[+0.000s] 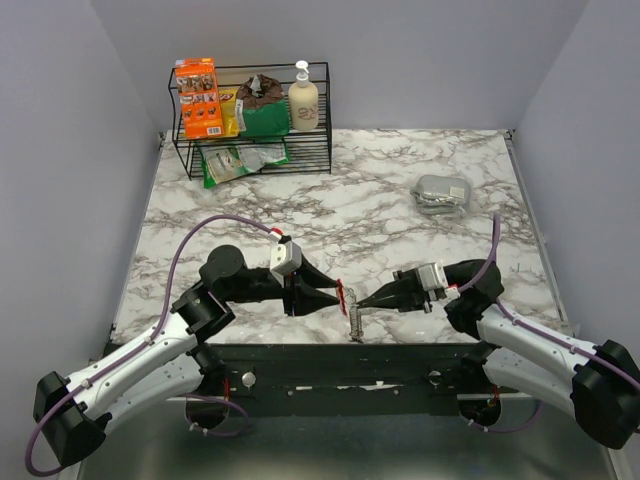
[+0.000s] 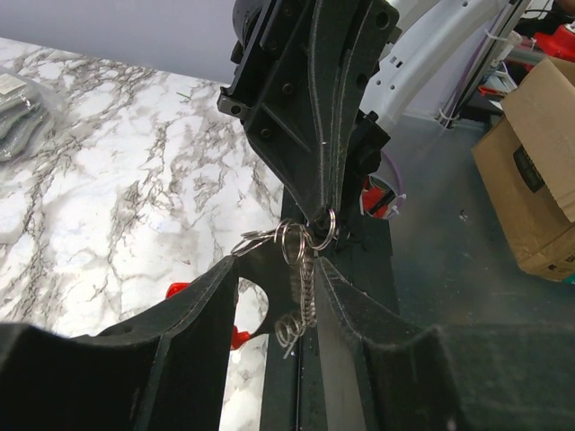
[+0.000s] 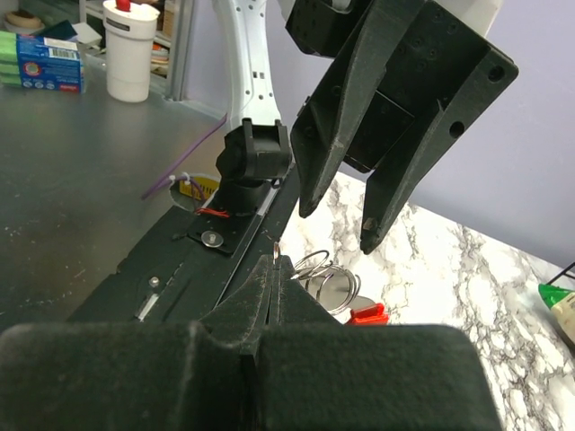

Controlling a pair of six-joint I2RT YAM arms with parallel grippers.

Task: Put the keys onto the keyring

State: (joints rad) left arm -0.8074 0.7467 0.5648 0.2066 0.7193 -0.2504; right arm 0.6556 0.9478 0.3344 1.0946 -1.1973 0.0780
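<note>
Top view: the keyring [image 1: 353,318] hangs at the table's [image 1: 400,220] near edge, between the left gripper [image 1: 331,297] and right gripper [image 1: 362,302]. Left wrist: left fingers are spread either side of it, apparently not touching. Right wrist: right fingers are pinched shut on its wire ring. It looks light, floppy and slippery, so the stiff gray side is probably the safer hold.

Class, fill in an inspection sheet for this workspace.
Surface: marble table, gray-veined.
Job's things: keyring hangs between the grippers at the near edge, wire rings at its end; no keys made out.
Clutter: wire rack with packets and pump bottle; gray pouch.
Grippers: left gripper open; right gripper shut on wire rings.
Cables: purple cable on left arm, another on right.
Surroundings: cardboard box beyond the table.
</note>
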